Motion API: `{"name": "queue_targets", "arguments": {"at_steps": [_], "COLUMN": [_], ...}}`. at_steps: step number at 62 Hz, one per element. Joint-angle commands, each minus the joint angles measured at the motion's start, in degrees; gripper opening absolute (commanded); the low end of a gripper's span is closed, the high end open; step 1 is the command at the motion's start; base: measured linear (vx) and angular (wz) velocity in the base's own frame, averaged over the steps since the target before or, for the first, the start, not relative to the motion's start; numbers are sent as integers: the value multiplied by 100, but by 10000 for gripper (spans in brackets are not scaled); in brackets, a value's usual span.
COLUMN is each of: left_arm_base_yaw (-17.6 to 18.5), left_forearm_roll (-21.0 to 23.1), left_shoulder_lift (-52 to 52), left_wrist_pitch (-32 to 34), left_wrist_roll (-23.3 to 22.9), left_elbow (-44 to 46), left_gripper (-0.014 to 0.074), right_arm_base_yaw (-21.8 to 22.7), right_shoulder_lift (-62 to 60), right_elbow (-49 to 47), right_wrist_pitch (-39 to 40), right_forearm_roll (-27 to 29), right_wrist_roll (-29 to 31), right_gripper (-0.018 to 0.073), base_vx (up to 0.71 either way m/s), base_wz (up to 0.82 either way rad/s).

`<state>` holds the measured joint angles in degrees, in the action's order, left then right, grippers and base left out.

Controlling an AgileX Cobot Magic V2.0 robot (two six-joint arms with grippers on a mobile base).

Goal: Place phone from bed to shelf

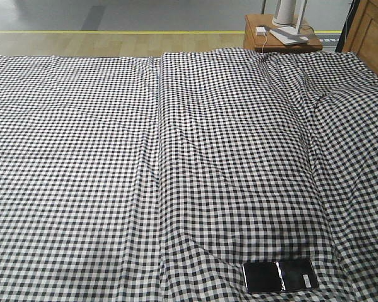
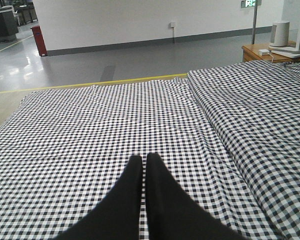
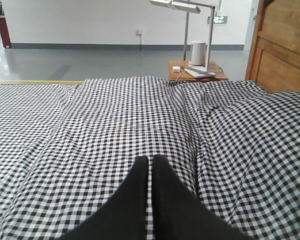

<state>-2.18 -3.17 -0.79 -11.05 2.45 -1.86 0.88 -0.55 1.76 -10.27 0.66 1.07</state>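
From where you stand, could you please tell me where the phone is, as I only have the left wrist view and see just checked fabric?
Observer: The phone lies flat on the bed, at the near edge of the front view, right of the middle.
Operator: Thank you. Is the right gripper anywhere near it?
Observer: I cannot say how near. The right gripper is shut over bare fabric, and its own view shows no phone.
Operator: Is there anything beyond the bedside table?
Observer: Yes, a panelled wooden unit stands just right of the table, at the bed's far right corner.
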Motion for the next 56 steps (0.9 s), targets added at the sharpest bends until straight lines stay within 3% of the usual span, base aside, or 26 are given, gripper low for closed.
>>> {"name": "queue_targets", "arguments": {"at_steps": [1, 56], "left_arm_base_yaw": [2, 2], "left_forearm_roll": [26, 26], "left_shoulder_lift": [-66, -66], "left_wrist_pitch": [405, 405], "left_wrist_roll": [-22, -22], "left_elbow": [146, 146], "left_gripper": [1, 1], "right_arm_base_yaw": [28, 28], "right_shoulder_lift": [-62, -62], "right_elbow": [28, 28], "right_wrist_pitch": [434, 471], "right_forearm_roll": [-26, -66], "right_wrist_roll": [12, 54], "right_gripper": [-4, -4], "base_vx": [0, 0], "base_wz": [0, 0]}}
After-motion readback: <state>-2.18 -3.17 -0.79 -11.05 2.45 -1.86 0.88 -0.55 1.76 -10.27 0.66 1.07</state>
